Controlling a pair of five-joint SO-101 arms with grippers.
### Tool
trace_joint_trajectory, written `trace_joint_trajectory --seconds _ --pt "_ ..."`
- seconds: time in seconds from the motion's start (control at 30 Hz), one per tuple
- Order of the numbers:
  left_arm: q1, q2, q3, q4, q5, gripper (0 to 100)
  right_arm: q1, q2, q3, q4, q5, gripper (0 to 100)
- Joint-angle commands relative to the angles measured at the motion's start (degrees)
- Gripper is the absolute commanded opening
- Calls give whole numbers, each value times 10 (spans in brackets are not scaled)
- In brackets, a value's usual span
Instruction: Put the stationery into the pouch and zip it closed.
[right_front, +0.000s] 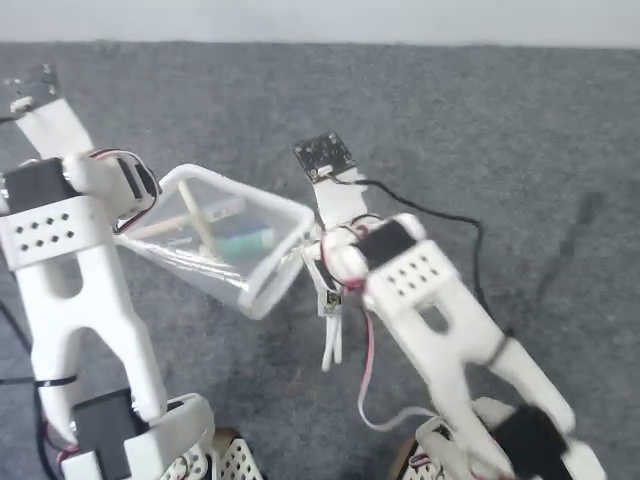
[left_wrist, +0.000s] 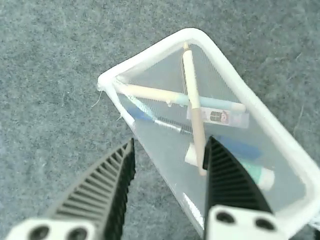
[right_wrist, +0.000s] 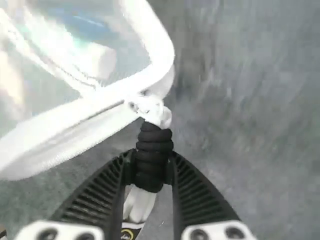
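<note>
Pinching zip pull (right_wrist: 150, 155), right fingers (right_wrist: 100, 195); pouch (right_front: 240, 268) long axis arm-to-arm.

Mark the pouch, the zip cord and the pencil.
pouch (left_wrist: 260, 106): left wrist view, white rim.
zip cord (right_wrist: 152, 155): right wrist view, black knot.
pencil (left_wrist: 197, 130): left wrist view, mid-shaft.

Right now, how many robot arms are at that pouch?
2. The left arm is at one end of the pouch; the right gripper, at the other, is shut on the zipper cord.

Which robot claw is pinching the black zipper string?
The right gripper: its jaws are shut on the black zipper cord at the corner of the pouch. The left gripper has its jaws apart, astride the pouch edge.
</note>
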Motion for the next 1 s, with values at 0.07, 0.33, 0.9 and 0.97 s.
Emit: trace_joint_trajectory --seconds 0.07,0.33,0.9,0.97 --pt "2 -8 -7 -11 6 209 11 -128 -8 -31 95 7" --pt "2 -9 -37 12 5 209 17 -172 -11 -140 192 6" --pt "4 -9 -177 99 5 211 77 -176 -119 -374 343 6" --pt "21 -9 -177 99 5 211 77 -175 -119 -410 356 6"
